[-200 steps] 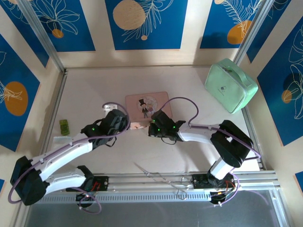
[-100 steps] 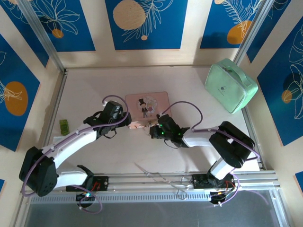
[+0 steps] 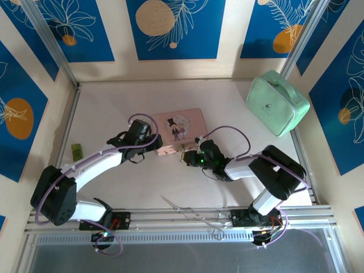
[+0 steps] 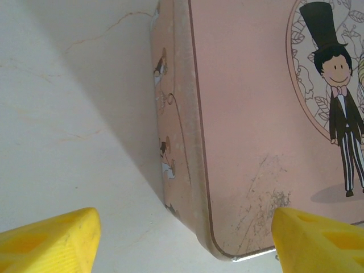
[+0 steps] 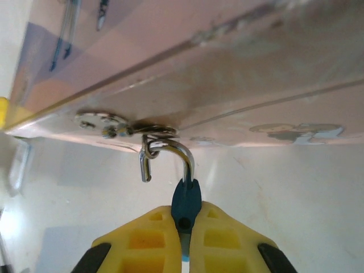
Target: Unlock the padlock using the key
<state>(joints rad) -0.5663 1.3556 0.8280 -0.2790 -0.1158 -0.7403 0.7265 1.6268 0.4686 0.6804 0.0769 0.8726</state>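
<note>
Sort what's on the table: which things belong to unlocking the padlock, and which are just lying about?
In the job: padlock, hanging on the pink tin box; right gripper, shut on it; left gripper, open at the tin's corner.
Lying about: green block; mint case.

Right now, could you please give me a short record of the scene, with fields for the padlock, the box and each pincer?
padlock: blue body, silver shackle hooked on the box's latch
pink tin box: lying flat on the table
left pincer: open, straddling a corner of the box
right pincer: shut on the padlock
</note>
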